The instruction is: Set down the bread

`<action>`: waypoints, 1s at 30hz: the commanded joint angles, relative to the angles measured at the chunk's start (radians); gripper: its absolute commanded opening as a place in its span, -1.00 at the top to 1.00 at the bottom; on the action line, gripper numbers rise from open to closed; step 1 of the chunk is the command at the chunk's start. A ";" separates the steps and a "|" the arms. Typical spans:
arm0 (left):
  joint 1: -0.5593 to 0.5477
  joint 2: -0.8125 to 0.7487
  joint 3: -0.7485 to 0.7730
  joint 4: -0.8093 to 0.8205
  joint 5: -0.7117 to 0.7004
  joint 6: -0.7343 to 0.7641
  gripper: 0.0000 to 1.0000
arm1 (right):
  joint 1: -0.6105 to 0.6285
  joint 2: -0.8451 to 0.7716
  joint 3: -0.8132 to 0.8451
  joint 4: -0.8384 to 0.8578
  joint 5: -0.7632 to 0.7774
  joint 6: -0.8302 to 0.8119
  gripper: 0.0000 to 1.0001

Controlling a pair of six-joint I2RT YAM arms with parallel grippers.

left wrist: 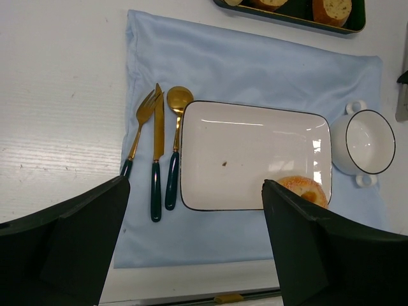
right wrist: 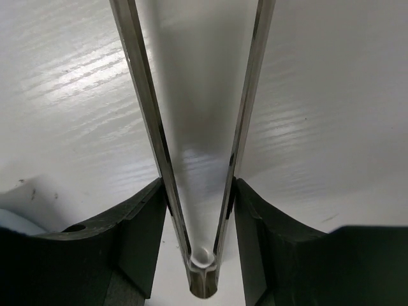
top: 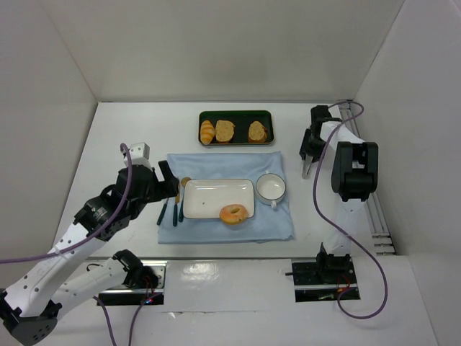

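Left wrist: bread [left wrist: 303, 189] right of pincer [left wrist: 194, 186]

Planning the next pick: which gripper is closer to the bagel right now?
Left. The left gripper hovers open by the cutlery, left of the plate with the bagel at its near right corner. The right gripper holds tongs farther off, beyond the bowl.

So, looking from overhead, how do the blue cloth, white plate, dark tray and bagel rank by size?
1. Blue cloth, clearly the largest.
2. White plate and dark tray: they look about equal, so I won't rank one over the other.
3. Bagel, the smallest.
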 commanded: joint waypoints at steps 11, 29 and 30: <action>-0.004 -0.011 -0.008 0.007 -0.009 -0.016 -0.97 | 0.132 0.115 0.058 -0.175 0.077 -0.040 -0.15; -0.004 -0.002 -0.008 0.007 -0.018 -0.005 -0.97 | 0.103 -0.064 0.115 -0.120 0.143 0.021 -0.89; -0.004 -0.002 -0.008 0.007 -0.018 -0.005 -0.97 | 0.103 -0.098 0.127 -0.120 0.132 0.030 -0.92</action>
